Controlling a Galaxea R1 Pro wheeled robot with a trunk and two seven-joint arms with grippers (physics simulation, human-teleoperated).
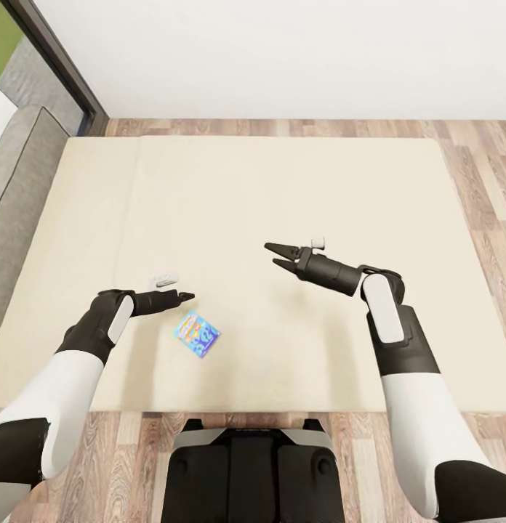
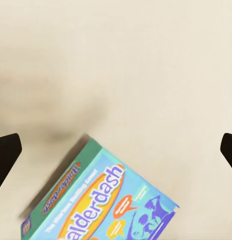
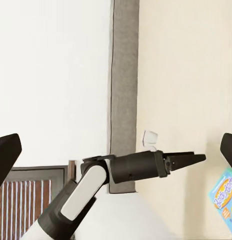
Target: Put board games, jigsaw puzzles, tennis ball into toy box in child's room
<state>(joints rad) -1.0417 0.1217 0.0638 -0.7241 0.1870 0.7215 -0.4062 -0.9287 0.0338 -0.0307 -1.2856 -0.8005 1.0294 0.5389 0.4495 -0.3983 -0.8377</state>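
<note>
A small blue board game printed "Balderdash" lies flat on the beige bed, near its front edge. My left gripper hovers just above and behind the box, open, with nothing between its fingers. In the left wrist view the box lies below the wide-spread fingertips. My right gripper is open over the middle of the mattress and holds nothing. The right wrist view looks across at my left arm, with the blue box at the picture's edge.
A grey headboard runs along the bed's left side, beside a dark window frame. A white wall stands behind the bed. Wood-plank floor lies to the right and in front, where my base stands.
</note>
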